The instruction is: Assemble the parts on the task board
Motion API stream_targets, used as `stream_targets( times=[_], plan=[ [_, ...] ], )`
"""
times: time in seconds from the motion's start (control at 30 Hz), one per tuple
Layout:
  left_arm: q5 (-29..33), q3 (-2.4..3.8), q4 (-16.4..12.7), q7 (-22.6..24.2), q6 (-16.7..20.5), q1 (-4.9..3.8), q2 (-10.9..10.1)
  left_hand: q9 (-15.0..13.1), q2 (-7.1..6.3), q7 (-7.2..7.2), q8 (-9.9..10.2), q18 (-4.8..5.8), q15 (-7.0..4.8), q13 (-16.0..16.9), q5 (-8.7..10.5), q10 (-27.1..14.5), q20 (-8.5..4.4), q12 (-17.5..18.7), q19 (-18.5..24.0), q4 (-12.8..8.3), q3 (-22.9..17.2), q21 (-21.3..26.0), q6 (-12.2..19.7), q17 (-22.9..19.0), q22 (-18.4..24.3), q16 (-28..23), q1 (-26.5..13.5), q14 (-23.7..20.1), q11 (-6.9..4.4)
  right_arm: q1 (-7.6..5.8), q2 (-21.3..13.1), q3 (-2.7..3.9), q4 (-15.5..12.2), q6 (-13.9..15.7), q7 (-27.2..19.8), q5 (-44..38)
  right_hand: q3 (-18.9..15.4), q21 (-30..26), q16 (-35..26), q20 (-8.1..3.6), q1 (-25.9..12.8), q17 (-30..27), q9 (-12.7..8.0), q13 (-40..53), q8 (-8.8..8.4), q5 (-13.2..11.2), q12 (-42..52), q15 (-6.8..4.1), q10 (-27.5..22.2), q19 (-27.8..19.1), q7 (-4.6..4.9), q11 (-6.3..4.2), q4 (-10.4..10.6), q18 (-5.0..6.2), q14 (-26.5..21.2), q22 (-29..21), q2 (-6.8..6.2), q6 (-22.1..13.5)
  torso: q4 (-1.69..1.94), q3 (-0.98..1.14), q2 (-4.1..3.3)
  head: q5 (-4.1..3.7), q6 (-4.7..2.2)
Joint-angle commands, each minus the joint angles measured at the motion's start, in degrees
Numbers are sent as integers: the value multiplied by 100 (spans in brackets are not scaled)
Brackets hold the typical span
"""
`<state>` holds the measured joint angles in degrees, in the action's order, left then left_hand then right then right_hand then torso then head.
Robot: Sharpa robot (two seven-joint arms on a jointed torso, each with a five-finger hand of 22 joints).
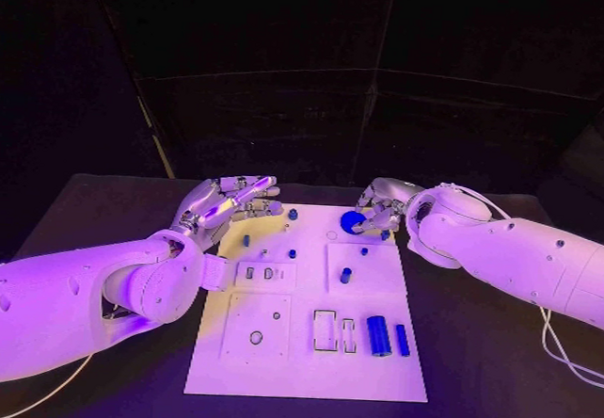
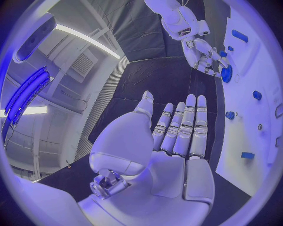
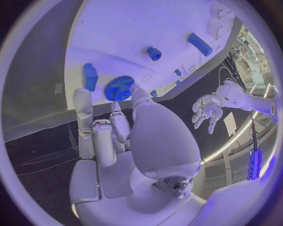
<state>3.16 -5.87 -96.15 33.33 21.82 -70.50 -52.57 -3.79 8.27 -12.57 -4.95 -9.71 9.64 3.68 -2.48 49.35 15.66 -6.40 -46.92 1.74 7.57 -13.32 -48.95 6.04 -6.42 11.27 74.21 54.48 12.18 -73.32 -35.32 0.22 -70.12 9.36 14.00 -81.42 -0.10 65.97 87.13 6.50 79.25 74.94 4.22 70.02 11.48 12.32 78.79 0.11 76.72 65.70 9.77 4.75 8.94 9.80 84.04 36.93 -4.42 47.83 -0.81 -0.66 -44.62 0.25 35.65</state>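
Head view, near to far on the black table (image 1: 484,369): the white task board (image 1: 307,379) lies in the middle, long side running from the near edge toward the far edge. Near its near right part lie two blue cylinders, a thick one (image 1: 377,336) and a thinner one (image 1: 402,340), side by side, just beside two upright rectangular slots (image 1: 324,330). A small oval hole (image 1: 256,337) sits on the near left part. Mid-board, a blue peg (image 1: 345,275) stands right of centre; further small blue parts (image 1: 292,253) stand or lie toward the far half, too small to tell apart.

At the far left edge of the board the left hand (image 1: 228,203) hovers, fingers straight and apart, grasping nothing; the left wrist view shows the palm (image 2: 177,141) flat and bare. At the far right corner the right hand (image 1: 377,213) pinches a blue gear (image 1: 352,221) between thumb and a finger, right over the board's far edge. Right wrist view: the gear (image 3: 120,87) has a toothed rim and is held at the fingertips (image 3: 134,89), close above the board surface; contact with the board cannot be told. A blue block (image 3: 90,76) lies just beside the gear.
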Motion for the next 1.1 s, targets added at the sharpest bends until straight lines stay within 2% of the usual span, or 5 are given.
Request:
stream_targets(
  times=[0.03,0.3,0.7,1.1],
  plan=[
    [-26,3,-1,19,-92,-8,8,-6,55,-222,6,-66,0,0,-24,53,15,-33,-36,-14,-17,25,-40,-5,5,9,8,44,2,-12,14,3,0,-41,33,-258,13,57,30,-14,74,646,-4,124,26,-14,86,23,117,53,-3,2,-14,-74,435,44,42,60,-7,0,-1,5,5],
    [-26,3,5,11,-98,-8,17,-6,55,-222,6,-66,0,0,-24,53,15,-33,-36,-14,-17,25,-40,-5,5,9,8,44,2,-12,57,3,39,-149,72,-424,108,144,61,-27,230,724,-12,392,49,-162,247,6,289,94,-26,-20,-133,-89,447,153,169,203,-1,2,-3,-13,22],
    [-26,3,14,-8,-109,-8,26,-6,56,-220,8,-65,-1,0,-24,55,14,-33,-38,-19,-21,31,-45,-8,10,5,12,44,0,-11,200,3,114,-268,118,-596,158,178,75,-37,266,761,-14,465,60,-236,286,-5,334,103,-42,-35,-193,-94,452,192,224,322,1,1,-1,-24,47],
    [-26,3,-2,-27,-114,-9,13,-6,57,-220,9,-65,-1,0,-25,56,14,-33,-39,-19,-21,32,-45,-8,11,5,11,44,0,-11,257,2,149,-316,196,-737,160,186,77,-39,269,768,-20,470,49,-263,287,-7,336,107,-43,-36,-210,-96,453,203,216,327,3,2,-3,-9,46]
  ],
)
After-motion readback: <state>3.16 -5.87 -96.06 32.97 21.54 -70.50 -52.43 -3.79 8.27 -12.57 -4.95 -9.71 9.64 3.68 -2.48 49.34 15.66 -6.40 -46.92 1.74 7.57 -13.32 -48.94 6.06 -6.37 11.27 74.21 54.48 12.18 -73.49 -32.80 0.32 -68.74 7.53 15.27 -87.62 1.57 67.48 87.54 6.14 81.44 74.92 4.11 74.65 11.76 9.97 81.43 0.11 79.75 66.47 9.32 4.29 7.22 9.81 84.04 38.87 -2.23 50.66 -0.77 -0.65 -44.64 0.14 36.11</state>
